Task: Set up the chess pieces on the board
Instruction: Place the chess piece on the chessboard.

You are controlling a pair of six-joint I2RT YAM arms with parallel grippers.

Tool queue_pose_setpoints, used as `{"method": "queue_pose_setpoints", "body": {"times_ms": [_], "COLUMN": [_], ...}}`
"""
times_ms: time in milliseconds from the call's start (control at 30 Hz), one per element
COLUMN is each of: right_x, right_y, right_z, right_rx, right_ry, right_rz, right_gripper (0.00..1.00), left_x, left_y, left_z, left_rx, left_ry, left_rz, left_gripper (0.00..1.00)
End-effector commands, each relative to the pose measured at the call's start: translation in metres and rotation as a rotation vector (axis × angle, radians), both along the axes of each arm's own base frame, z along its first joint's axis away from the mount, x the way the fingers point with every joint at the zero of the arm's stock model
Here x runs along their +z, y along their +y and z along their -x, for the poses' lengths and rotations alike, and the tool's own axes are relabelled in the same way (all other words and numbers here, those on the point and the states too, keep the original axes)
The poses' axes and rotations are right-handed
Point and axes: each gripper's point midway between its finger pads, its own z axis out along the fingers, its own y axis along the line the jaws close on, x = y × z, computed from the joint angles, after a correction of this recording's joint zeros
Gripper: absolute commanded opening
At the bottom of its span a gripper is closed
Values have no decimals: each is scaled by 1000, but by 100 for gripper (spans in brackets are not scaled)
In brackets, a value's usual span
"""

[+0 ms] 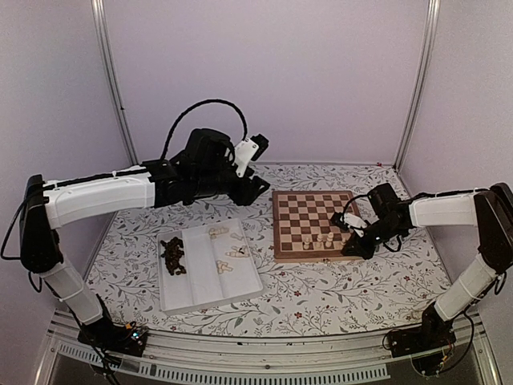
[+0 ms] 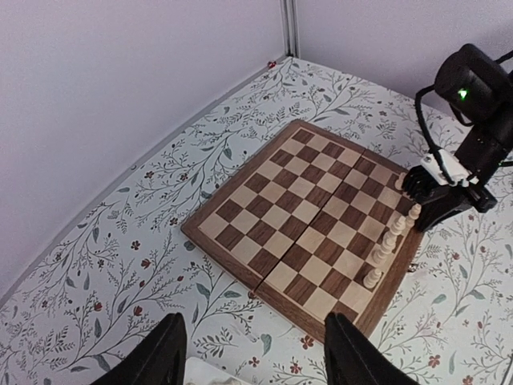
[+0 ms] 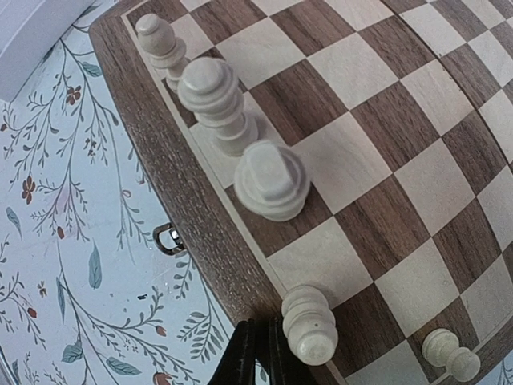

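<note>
The board (image 1: 309, 210) lies right of centre. Several cream chess pieces (image 1: 323, 239) stand in a row along its near edge, shown as a row (image 2: 390, 243) in the left wrist view. My right gripper (image 1: 355, 245) hangs low at the board's near right corner. Its fingers (image 3: 243, 359) are shut with nothing between them, just in front of a cream piece (image 3: 309, 325) standing on the edge row. My left gripper (image 1: 256, 188) is raised left of the board, and its wide-apart fingers (image 2: 167, 357) hold nothing.
A white three-compartment tray (image 1: 202, 298) lies left of the board, with dark pieces (image 1: 172, 257) in its left compartment and loose cream pieces (image 1: 228, 255) in its right one. A small metal clasp (image 3: 167, 238) sticks out from the board's rim. Walls close off the back and sides.
</note>
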Motion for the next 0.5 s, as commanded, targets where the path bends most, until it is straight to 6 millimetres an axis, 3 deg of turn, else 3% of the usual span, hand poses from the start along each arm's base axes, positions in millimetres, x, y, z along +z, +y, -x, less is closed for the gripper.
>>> {"method": "queue_pose_setpoints", "body": {"times_ms": [0,467], "right_x": [0,-5], "right_y": [1,1], "right_z": [-15,-17], "right_rx": [-24,-28], "right_ry": [-32,-10], "right_rz": [21,30], "right_gripper": [10,9], "left_x": [21,14], "left_y": [-6,-6], "left_z": [2,1], "left_rx": [-19,-20], "left_ry": [-19,-12], "left_rz": [51,27], "left_gripper": [60,60]}}
